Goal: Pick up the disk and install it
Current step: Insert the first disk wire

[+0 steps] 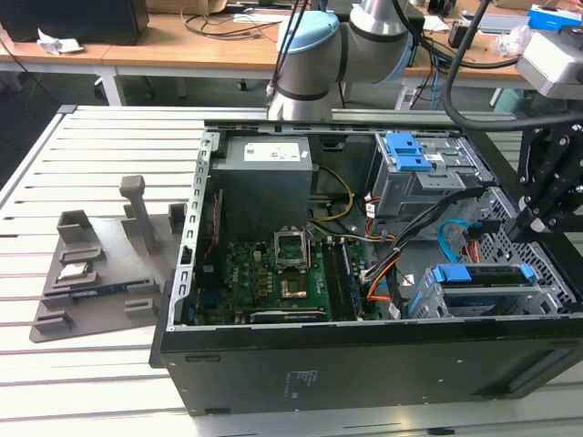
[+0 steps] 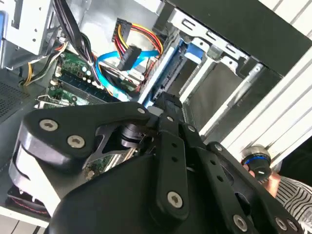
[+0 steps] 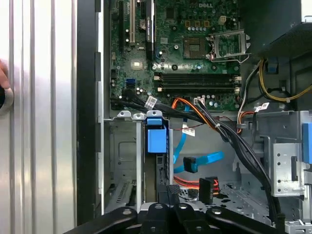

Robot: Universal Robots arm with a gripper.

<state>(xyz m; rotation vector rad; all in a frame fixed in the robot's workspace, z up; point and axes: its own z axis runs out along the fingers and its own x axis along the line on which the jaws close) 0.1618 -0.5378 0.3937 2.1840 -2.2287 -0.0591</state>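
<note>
Disk (image 1: 496, 273) sits on edge in the lower drive cage (image 1: 547, 296) of the open computer case (image 1: 273, 364), at the exterior view's right, its blue rail facing up along the cage top. Your gripper (image 1: 533, 223) hangs just above that cage, near the disk's far end. In the first wrist view the gripper (image 3: 174, 195) has its fingers drawn close together with nothing between them, over the cage slot. Blue data cables (image 3: 204, 161) lie beside it, and the motherboard (image 3: 195, 58) lies beyond.
</note>
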